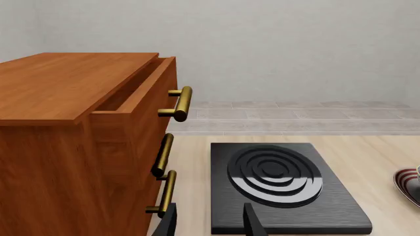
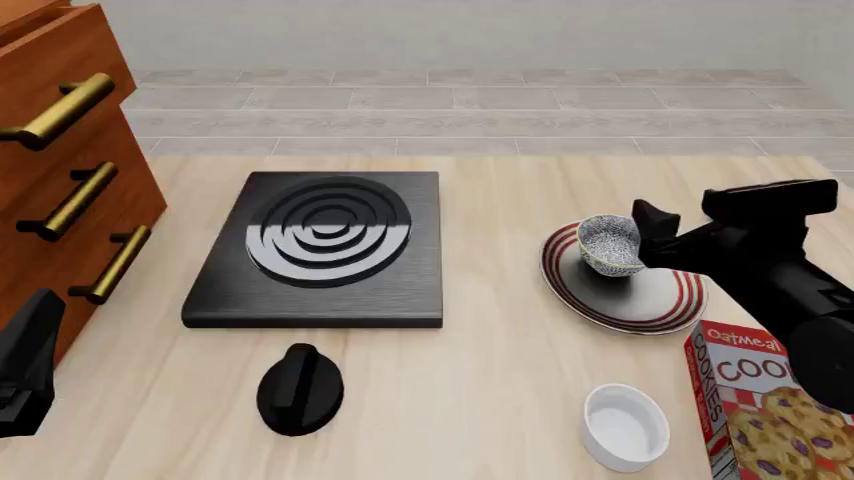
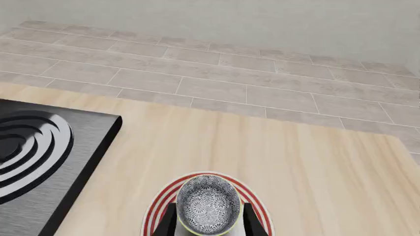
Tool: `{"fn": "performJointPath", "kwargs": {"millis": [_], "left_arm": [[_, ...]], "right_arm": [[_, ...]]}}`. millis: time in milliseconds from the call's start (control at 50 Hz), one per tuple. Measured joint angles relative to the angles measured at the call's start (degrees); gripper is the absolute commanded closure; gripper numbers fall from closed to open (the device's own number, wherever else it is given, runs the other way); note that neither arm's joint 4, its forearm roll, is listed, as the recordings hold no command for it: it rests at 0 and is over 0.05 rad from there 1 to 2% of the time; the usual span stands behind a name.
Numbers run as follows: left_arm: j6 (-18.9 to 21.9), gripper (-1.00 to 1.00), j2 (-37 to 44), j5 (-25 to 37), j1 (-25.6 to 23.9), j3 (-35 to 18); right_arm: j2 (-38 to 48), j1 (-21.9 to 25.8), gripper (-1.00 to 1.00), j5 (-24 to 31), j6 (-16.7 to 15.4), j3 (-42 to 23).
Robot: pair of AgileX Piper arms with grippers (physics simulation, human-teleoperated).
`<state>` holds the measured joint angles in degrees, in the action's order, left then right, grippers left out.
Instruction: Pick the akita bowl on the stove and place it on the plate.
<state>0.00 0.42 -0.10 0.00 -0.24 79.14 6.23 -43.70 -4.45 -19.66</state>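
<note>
**Most of the job done, bowl just needs letting go**

Most of this one looks finished to us. The akita bowl [image 2: 611, 246] is off the stove [image 2: 320, 250], whose rings are bare, and it now sits over the plate [image 2: 663, 301], toward the plate's far-left part. The right gripper [image 3: 209, 220] has a finger on each side of the bowl, so we'd call it clamped on the bowl. From the front view we honestly can't tell if the bowl's base is touching the plate or hanging just above it. What's left, we reckon: settle it, release, back the arm away.

The left gripper [image 1: 211, 221] sits low near the wooden cabinet [image 2: 60, 170], fingers spread apart with nothing between them, pointed at the stove.

Readable writing: only the cookie box [image 2: 767, 410] at the table's [image 2: 507, 400] near right corner. We can make out "Oatmeal" and "COO" before the right arm covers it. The black knob [image 2: 299, 389] and white ramekin [image 2: 626, 426] carry no labels.
</note>
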Motion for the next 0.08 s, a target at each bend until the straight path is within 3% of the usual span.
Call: {"fn": "performJointPath", "kwargs": {"millis": [80], "left_arm": [[0.00,-1.00,0.00,0.00,0.00,0.00]], "right_arm": [[-0.28,0.13,-1.00,-0.84,-0.08,0.20]]}}
